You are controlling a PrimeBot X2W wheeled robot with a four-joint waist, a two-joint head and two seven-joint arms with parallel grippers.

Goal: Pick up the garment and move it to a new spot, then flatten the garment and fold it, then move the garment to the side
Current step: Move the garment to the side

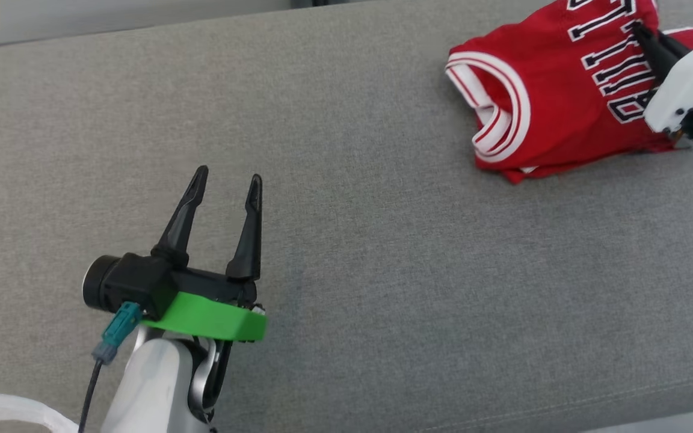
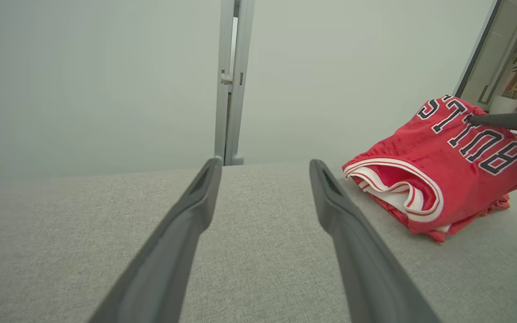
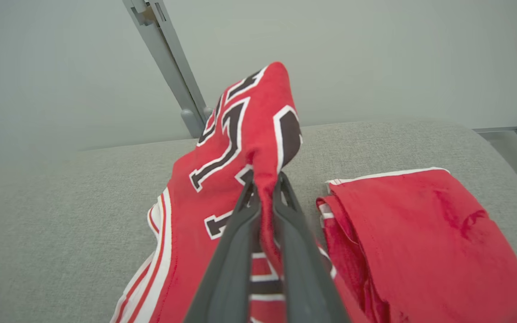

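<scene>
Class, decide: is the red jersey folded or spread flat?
Folded: the jersey lies in stacked layers, one fold pinched in the shut right end effector.

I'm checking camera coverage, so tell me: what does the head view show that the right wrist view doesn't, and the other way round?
Head view: the left tool, open above bare grey cushion, and a white strip at the bottom corner.
Right wrist view: the pinch up close, a peak of the jersey standing up from the right tool, plus a metal post behind the cushion.
Both: the red jersey with black lettering, the right tool shut on it, and the grey cushion underneath.
</scene>
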